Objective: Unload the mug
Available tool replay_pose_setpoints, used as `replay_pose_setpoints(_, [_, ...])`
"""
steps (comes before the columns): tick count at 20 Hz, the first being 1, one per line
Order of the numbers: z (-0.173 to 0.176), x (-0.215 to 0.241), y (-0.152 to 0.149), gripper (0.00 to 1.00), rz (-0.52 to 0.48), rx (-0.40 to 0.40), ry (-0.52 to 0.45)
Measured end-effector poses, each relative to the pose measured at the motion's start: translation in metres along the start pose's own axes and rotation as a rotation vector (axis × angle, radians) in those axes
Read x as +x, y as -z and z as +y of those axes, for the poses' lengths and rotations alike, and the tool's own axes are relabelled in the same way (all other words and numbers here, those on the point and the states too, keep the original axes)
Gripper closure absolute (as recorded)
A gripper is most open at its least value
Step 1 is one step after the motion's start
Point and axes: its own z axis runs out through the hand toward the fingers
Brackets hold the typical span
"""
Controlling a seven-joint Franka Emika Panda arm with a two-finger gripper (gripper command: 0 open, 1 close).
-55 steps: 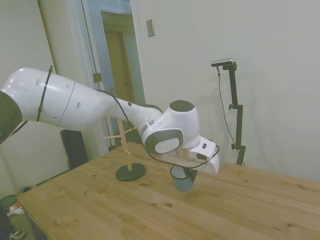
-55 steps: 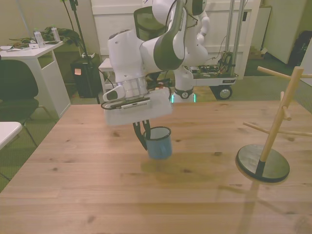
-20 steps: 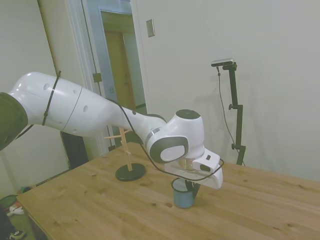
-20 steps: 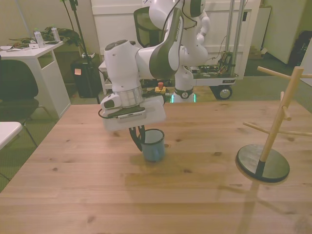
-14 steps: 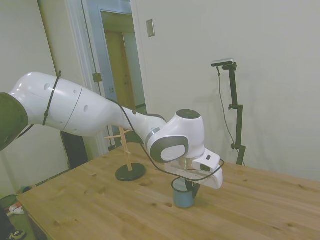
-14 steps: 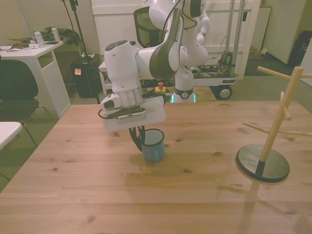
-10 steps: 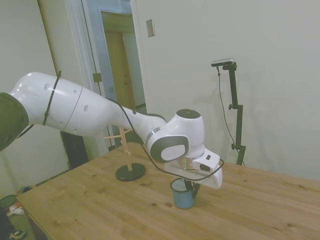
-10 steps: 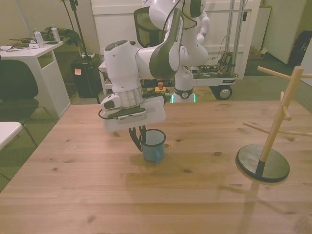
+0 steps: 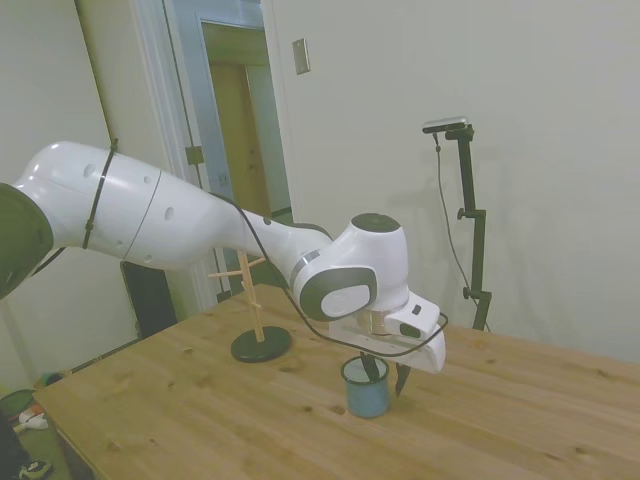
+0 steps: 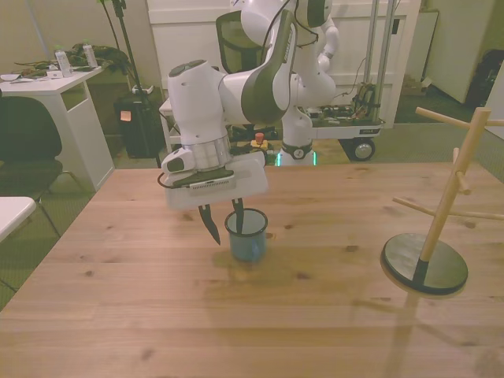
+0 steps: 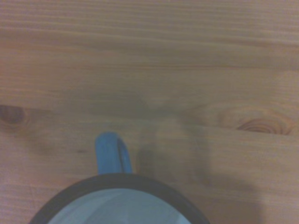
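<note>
The light-blue mug (image 10: pixel 246 236) stands upright on the wooden table (image 10: pixel 118 315), left of middle in the front view. My gripper (image 10: pixel 224 222) is open just above it. One dark finger dips at the mug's rim and the other hangs outside, on the front view's left. From the side, the mug (image 9: pixel 365 390) sits under the gripper (image 9: pixel 385 373). The wrist view holds the mug's dark rim (image 11: pixel 117 186) and its blue handle (image 11: pixel 110 156) over bare wood.
A wooden mug tree (image 10: pixel 441 213) on a dark round base stands at the front view's right, well apart from the mug; it shows as the mug tree (image 9: pixel 255 310) behind the arm in the side view. A white desk (image 10: pixel 55 102) lies beyond the table.
The fingers have spread apart and let go of the mug, which now rests on the table. The gripper has lifted slightly; earlier it carried the mug down and leftward in the front view.
</note>
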Motion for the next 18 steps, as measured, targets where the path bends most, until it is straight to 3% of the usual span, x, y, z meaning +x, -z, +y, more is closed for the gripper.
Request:
replay_pose_setpoints(9, [-0.016,-0.01,0.05,0.0,0.027,0.025,0.038])
replay_pose_setpoints(14, [-0.039,-0.032,0.085,0.0,0.042,0.047,0.093])
replay_pose_setpoints(18, [-0.061,-0.051,0.094,0.0,0.04,0.065,0.129])
